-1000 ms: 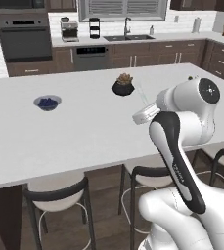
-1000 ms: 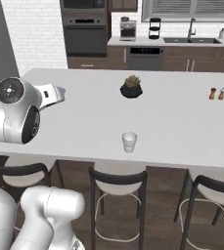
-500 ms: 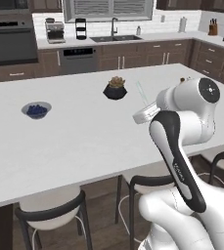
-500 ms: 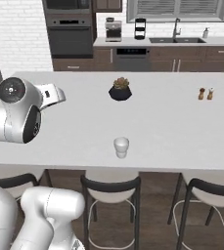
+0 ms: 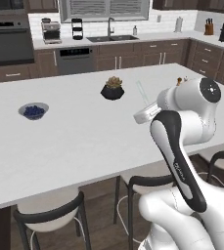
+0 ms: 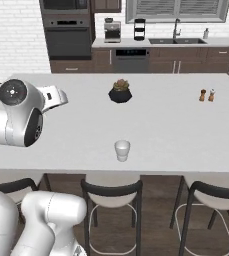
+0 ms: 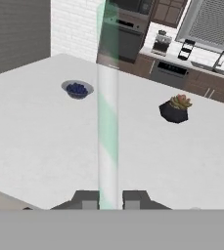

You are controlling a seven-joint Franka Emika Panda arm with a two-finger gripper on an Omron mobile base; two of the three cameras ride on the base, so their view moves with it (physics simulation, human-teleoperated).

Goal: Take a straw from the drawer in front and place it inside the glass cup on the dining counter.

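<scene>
The base had turned to the right at the desk (image 6: pixel 186 135) over the last second; both base views shifted, so the cup (image 6: pixel 122 150) sat nearer the arm's side of the right base view than before. That put the drop-off closer, but the straw was not yet over it.

The pincer (image 7: pixel 108 199) stayed clamped on the straw (image 7: pixel 107 127), which stuck out along the hand view.

The cup stood upright near the desk's front edge, looked empty. The bowl (image 5: pixel 33 111) held blue berries. The dark pot (image 6: pixel 120 92) held a plant.
</scene>
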